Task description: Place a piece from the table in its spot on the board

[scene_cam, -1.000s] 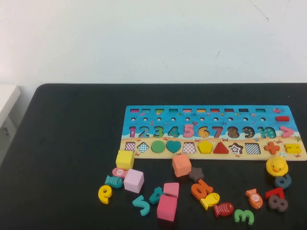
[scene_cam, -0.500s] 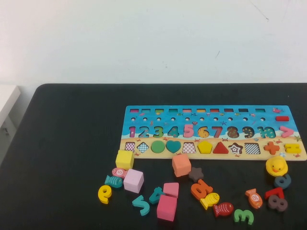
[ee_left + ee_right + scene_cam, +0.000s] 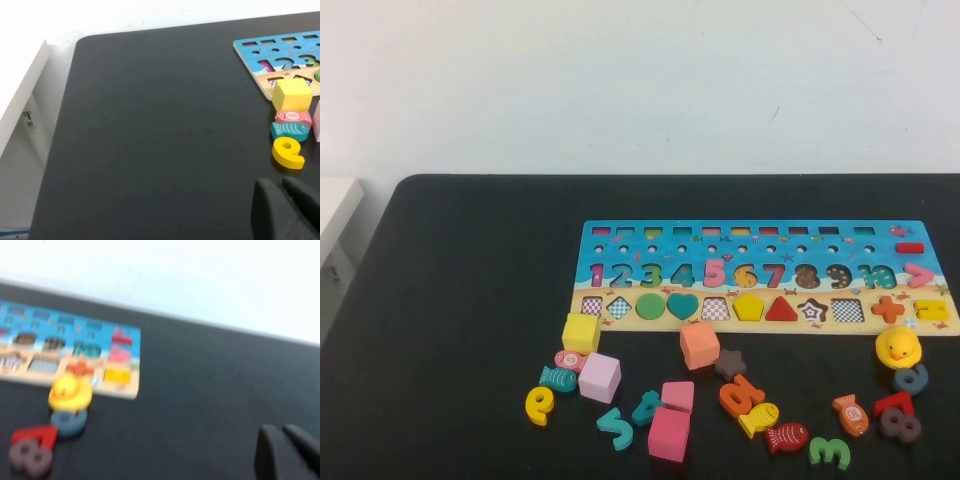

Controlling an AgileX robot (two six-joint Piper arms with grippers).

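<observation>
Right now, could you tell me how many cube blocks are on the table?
5: yellow cube at the board's left corner, lilac cube nearer the robot, orange cube before the board's middle, two pink cubes together nearest the robot. Left hand, right hand: off to the sides.

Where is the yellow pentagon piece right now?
In the high view the yellow pentagon piece already sits in the board's tan shape row, between a checkered square recess and the red triangle.

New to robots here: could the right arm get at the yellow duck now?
Probably yes: the yellow duck stands uncovered by the board; the right gripper hangs over open table nearby, the left gripper over the table's left part.
</observation>
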